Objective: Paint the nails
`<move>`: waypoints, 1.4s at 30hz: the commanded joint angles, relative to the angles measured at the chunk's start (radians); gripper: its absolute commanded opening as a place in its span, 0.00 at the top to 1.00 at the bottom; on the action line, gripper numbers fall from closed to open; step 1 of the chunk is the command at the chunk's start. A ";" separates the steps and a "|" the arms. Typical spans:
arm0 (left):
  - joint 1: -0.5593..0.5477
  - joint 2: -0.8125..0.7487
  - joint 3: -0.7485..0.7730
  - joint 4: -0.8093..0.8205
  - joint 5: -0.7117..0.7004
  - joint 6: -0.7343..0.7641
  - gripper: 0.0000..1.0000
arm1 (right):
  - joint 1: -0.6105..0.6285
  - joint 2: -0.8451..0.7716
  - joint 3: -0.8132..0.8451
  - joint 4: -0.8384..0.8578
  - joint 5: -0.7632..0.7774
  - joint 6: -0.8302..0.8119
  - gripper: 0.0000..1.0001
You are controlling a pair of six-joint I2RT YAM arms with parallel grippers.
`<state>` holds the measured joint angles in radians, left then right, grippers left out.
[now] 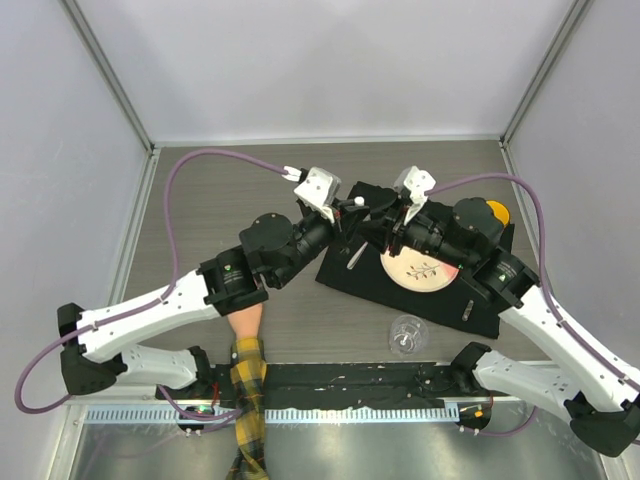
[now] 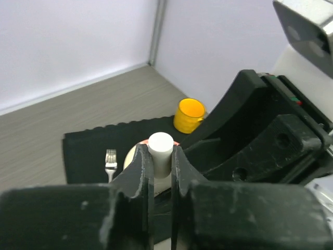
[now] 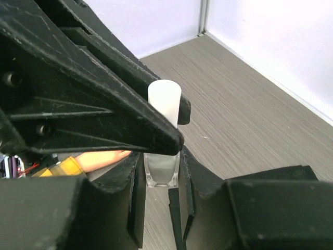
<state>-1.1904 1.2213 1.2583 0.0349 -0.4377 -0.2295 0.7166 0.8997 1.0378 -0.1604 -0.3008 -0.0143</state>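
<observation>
My right gripper is shut on a small clear nail polish bottle and holds it upright above the table. My left gripper is shut on the bottle's white cap, its black fingers crossing in front of the bottle. In the top view both grippers meet over the black mat, the left gripper beside the right gripper. The peach fake hand with its plaid sleeve lies under the left arm. The nails are too small to make out.
A black mat carries a pale plate, a fork, a yellow cup and another utensil. A clear glass stands in front of the mat. White walls close in the table on three sides.
</observation>
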 commanded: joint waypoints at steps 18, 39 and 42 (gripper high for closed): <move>0.499 -0.005 -0.008 0.336 1.811 -0.393 1.00 | 0.009 -0.010 0.020 0.327 -0.792 0.187 1.00; 0.413 -0.369 -0.140 -0.008 0.607 -0.178 0.49 | 0.009 0.048 0.079 0.123 -0.133 0.050 1.00; 0.301 -0.318 -0.096 -0.062 0.402 -0.081 0.49 | 0.017 0.074 0.103 0.111 -0.101 0.050 1.00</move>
<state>-0.7795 0.8345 1.1366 0.0227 0.2962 -0.4129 0.7216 0.9569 1.0687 -0.1059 -0.4976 0.0181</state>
